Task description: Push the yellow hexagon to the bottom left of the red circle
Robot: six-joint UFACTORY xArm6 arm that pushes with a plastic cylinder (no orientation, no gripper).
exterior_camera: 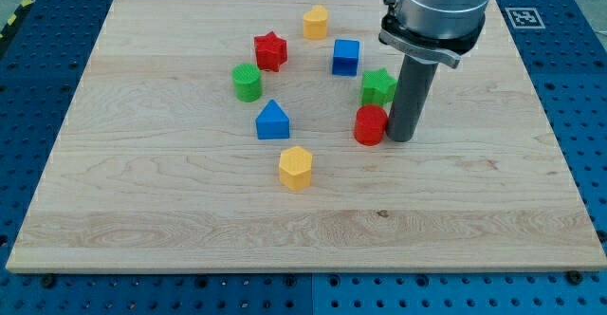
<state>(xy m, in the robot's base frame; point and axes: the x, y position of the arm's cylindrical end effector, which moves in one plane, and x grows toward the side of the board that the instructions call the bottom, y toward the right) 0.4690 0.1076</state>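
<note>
Yellow hexagon [296, 167] sat at the lower left of the red circle [371, 124], apart from it; my tip [400, 138], a fingerless rod, touched the circle's right side.

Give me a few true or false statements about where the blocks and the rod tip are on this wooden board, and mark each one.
1. My tip stands just to the view's right of the red circle block. True.
2. The yellow hexagon block lies toward the view's bottom left of the red circle block. True.
3. The blue triangular block touches the yellow hexagon block. False: a gap of bare wooden board separates them.
4. The green star block sits at the view's bottom edge. False: it is above the red circle block.
</note>
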